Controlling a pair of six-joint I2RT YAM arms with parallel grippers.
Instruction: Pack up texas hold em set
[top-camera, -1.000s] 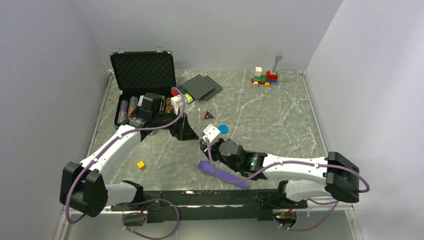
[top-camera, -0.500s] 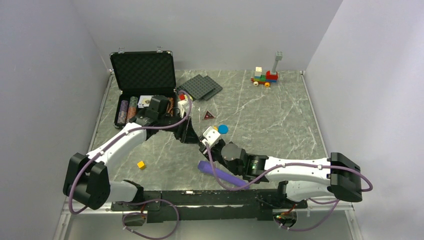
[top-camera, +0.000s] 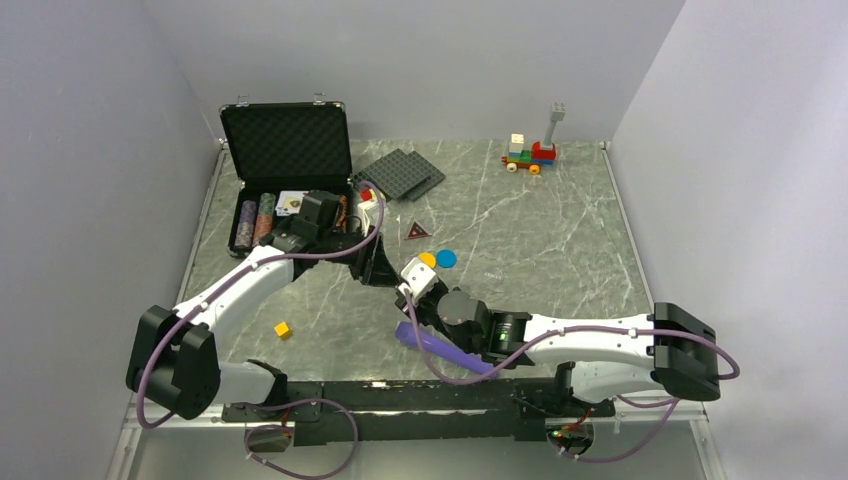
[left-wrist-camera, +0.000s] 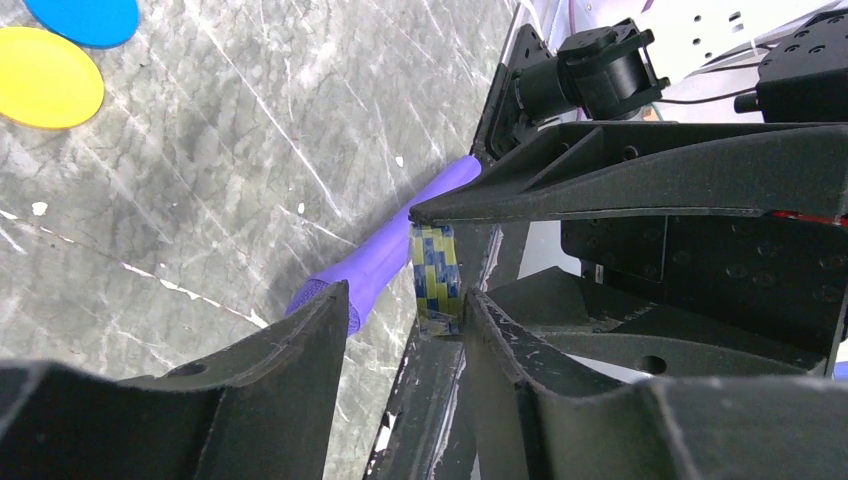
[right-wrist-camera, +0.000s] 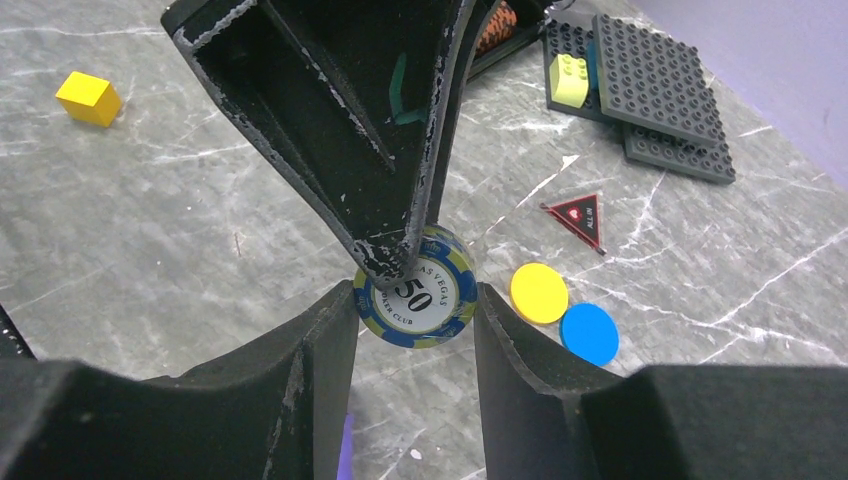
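Overhead, the spot where the 2 arms meet is buried under the right wrist's white camera block (top-camera: 421, 277), so the exchange shows only from the wrist views. The left arm (top-camera: 235, 285) also covers part of the open black case (top-camera: 285, 140) at the far-left corner. Striped chip stacks (top-camera: 246, 222) and a playing card (top-camera: 292, 203) peek out of its tray, the card's face too small to read.

The table (top-camera: 560, 240) is grey-green marble-look with white veins all over, with pale grey walls (top-camera: 450, 60) on 3 sides. Near the middle a yellow disc (right-wrist-camera: 538, 292) lies flat with a blue disc (right-wrist-camera: 589, 333) just beside it. The dark red triangle (right-wrist-camera: 580, 215) sits a little beyond, its red mark too small to make out. A purple cylinder (left-wrist-camera: 380, 265) lies toward the near edge.

And here's a short stack of poker chips (right-wrist-camera: 415, 300), up off the table and pinched edge to edge by the right gripper (right-wrist-camera: 415, 312). Its face reads "LAS VEGAS", "50", "POKER CLUB". The left gripper (left-wrist-camera: 405, 300) points in from the opposite side, roughly half apart around the stack. 1 finger is close against the stack, and there's a clear gap on the other side.
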